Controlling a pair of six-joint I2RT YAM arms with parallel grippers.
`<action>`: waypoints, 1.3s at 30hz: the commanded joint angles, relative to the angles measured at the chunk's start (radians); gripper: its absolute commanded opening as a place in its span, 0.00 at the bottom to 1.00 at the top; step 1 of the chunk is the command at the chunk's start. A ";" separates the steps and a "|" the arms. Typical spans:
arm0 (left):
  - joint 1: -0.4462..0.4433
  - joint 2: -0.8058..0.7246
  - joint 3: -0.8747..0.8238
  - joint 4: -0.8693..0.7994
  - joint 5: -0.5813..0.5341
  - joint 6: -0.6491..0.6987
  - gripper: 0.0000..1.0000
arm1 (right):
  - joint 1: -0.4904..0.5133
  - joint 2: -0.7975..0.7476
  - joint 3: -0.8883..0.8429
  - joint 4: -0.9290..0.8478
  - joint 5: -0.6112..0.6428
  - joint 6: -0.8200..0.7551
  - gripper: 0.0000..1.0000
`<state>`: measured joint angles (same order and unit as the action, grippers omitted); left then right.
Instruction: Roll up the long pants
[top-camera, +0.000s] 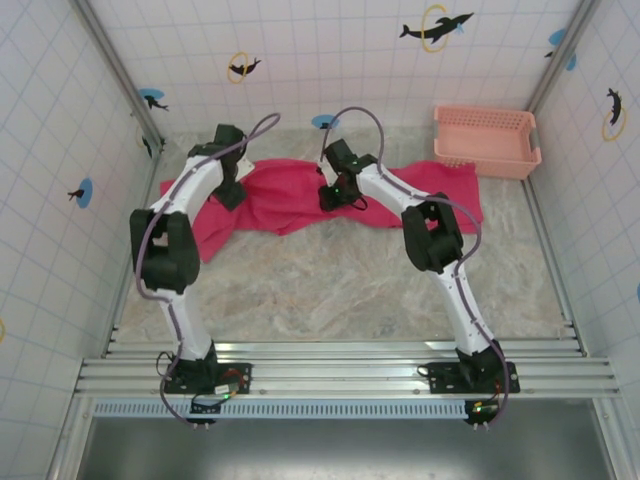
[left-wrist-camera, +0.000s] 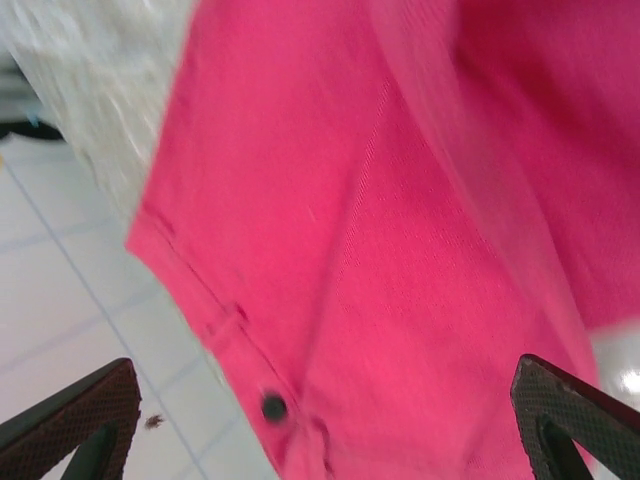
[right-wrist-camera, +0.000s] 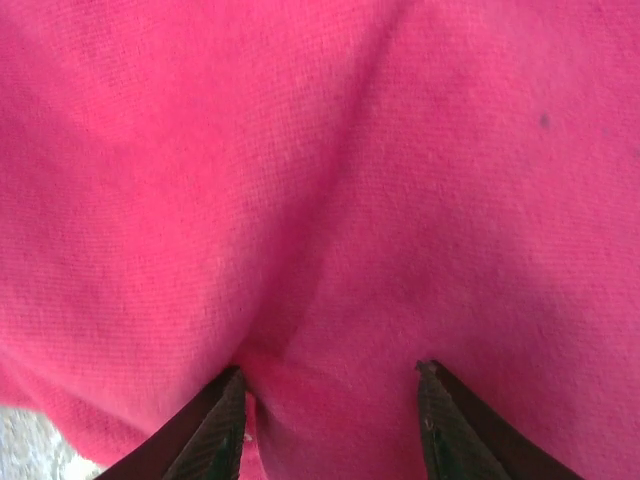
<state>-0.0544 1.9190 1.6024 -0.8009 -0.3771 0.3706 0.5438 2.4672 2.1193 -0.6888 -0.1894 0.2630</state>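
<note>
Top external view: the long pants (top-camera: 290, 205) lie spread out across the counter (top-camera: 340, 280) toward 12 o'clock, with a salmon-pink slotted basket (top-camera: 485, 140) at 2 o'clock. The left pincer (left-wrist-camera: 320, 440) is spread wide over the waistband, near a dark button (left-wrist-camera: 273, 407). The right pincer (right-wrist-camera: 335, 420) is also spread, tips at the cloth.

Pants (top-camera: 290, 200) are a plain hot pinkish-red, with one small dark button (left-wrist-camera: 273, 407). Basket (top-camera: 500, 165) at the surface's far right corner is a paler salmon pink. Surface (top-camera: 340, 290) is mottled beige-grey, kinda marble-ish. Walls (top-camera: 330, 50) are white grid tiles with black dolphins, yellow rings and blue dots. Fingers (left-wrist-camera: 75, 410) are black and cross-hatched.
</note>
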 joint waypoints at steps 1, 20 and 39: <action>-0.014 -0.257 -0.205 0.158 -0.028 0.032 0.97 | -0.020 0.041 0.083 0.007 -0.055 0.025 0.48; -0.105 -0.187 -0.455 -0.018 -0.213 -0.257 0.82 | -0.093 -0.010 -0.011 0.103 -0.119 0.033 0.46; -0.091 -0.005 -0.512 0.055 -0.247 -0.299 0.65 | -0.106 -0.010 -0.008 0.125 -0.166 0.032 0.45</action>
<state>-0.1619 1.8717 1.0889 -0.7757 -0.6376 0.0963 0.4480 2.4958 2.1262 -0.5915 -0.3519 0.2981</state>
